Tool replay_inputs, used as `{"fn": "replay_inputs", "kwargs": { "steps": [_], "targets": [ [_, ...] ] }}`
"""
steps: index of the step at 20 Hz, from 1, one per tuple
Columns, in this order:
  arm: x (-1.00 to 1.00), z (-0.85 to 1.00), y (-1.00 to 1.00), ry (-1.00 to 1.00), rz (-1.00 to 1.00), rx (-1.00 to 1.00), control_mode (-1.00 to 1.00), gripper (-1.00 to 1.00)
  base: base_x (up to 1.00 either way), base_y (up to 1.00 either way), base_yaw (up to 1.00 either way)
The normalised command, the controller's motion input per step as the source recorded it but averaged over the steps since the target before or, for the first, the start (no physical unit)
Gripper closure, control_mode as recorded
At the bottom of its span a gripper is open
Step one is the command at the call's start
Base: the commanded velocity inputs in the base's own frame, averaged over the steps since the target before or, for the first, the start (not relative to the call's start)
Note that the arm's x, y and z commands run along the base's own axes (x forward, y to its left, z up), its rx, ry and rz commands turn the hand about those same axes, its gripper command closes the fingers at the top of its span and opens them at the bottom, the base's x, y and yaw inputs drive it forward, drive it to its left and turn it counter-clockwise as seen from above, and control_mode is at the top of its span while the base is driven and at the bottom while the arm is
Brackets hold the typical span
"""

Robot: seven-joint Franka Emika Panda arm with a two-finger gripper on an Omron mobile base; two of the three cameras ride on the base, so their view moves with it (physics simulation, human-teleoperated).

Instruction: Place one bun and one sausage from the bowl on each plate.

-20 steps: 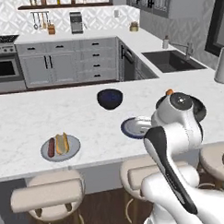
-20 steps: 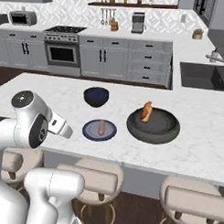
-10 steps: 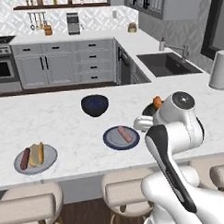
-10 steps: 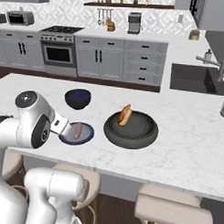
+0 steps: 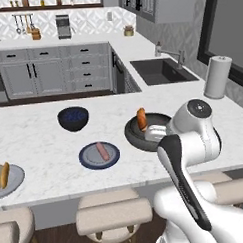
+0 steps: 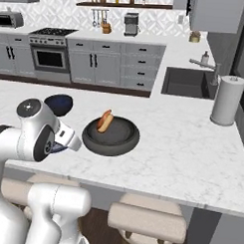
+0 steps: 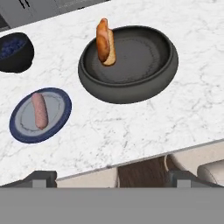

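White marble runs the length of the table (image 5: 39, 132), with grey cabinets and a sink behind it. On it sits the bowl (image 7: 131, 83), holding one bun (image 7: 105, 42) that leans on its end against the far wall. Just beside the bowl lies the blue-rimmed plate (image 7: 17, 127) with a sausage (image 7: 39, 110) on it and no bun. Well apart, at the left edge of the left base view, the grey plate (image 5: 13, 182) already carries its pair.

Hanging over the table's front edge, the end effector (image 7: 109, 177) has its tips spread wide and grips nothing.

My guess is the bun goes next. It stands tilted on the curved wall, so a descent that meets it off-centre could tip it flat or roll it across the bowl. Closing across its length instead of its width may squeeze it out sideways. A low approach could strike the rim and shove the bowl toward the plate. On release, a bun dropped onto the sausage might roll it off.
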Motion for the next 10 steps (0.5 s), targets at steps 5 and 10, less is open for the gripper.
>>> {"fn": "replay_inputs", "kwargs": {
  "steps": [5, 10],
  "targets": [
    [0.60, 0.13, -0.14, 0.00, -0.01, 0.09, -1.00, -1.00, 0.38, 0.00, 0.00],
    [1.00, 0.55, -0.60, 0.00, -0.04, 0.30, -1.00, -1.00, 0.00, 0.00, 0.00]
  ]
}}
